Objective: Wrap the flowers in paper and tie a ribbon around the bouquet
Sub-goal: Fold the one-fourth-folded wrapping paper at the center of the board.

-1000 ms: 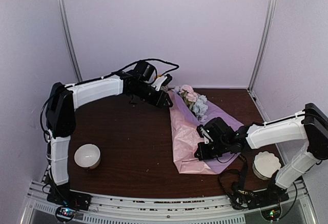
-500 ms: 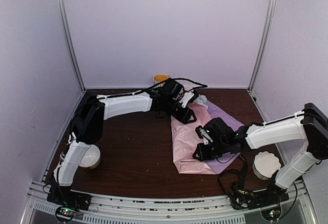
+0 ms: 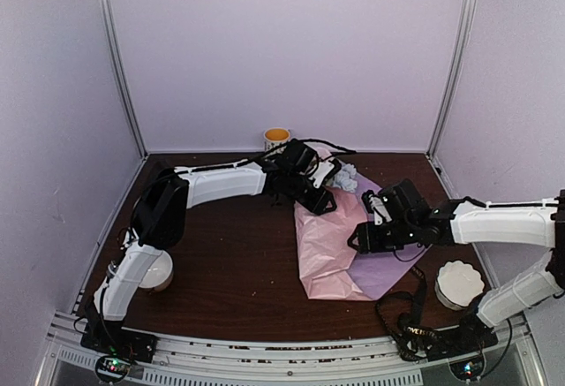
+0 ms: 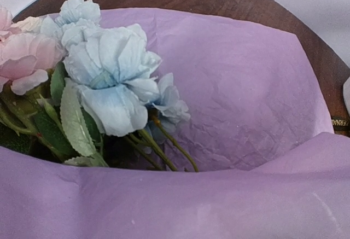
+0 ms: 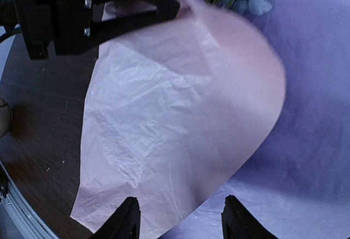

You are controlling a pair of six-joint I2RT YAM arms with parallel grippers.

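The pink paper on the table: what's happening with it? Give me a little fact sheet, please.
Paper: pink face folded over from the left, lilac face showing on the right
Flowers: lying on the lilac face at the far end, blooms uncovered
Left claw: at the paper's far edge beside the flowers; grip unclear
Right claw: open, over the paper, holding nothing
Ribbon: black, lettered, lying by the right arm's base
Wrapping: not yet finished
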